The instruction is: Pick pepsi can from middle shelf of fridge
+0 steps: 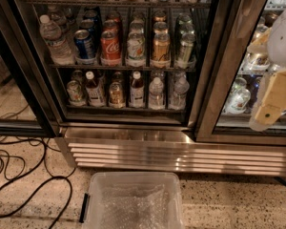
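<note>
The fridge stands open in front of me with its dark wire racks in view. The pepsi can, blue with a silver top, stands upright at the front left of the middle shelf. A water bottle is on its left and a red Coca-Cola can on its right. More cans stand behind it. My gripper, tan and white, hangs at the far right in front of the glass door, outside the fridge, well to the right of and lower than the pepsi can. It holds nothing that I can see.
A gold can and other cans fill the middle shelf. Bottles and cans stand on the lower rack. A clear plastic bin sits on the floor below the slatted steel base. Black cables lie at the left.
</note>
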